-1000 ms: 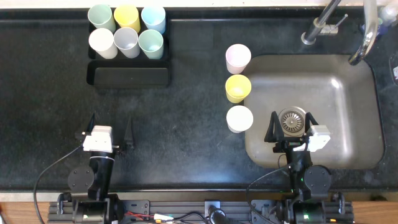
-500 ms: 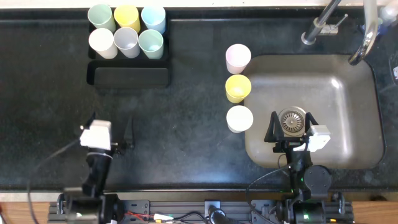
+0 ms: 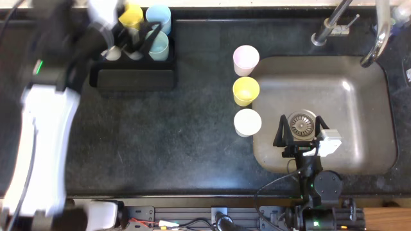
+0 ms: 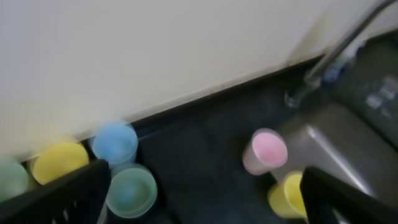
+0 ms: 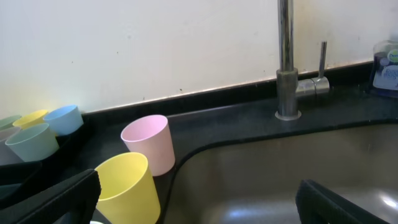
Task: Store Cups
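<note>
We see three cups in a row on the black counter [image 3: 192, 128], just beside the sink [image 3: 347, 83]. They are a pink cup [image 3: 245, 59], a yellow cup [image 3: 245, 90] and a white cup [image 3: 247, 122]. A blue cup [image 3: 158, 16] and a green cup [image 3: 157, 45] sit in the black tray [image 3: 131, 79] by the wall. The left gripper [image 3: 136, 38] hangs up high near that tray. Its fingers are wide apart and hold nothing. The right gripper [image 3: 300, 120] is over the sink. Its fingers are spread apart too, with nothing between them.
</note>
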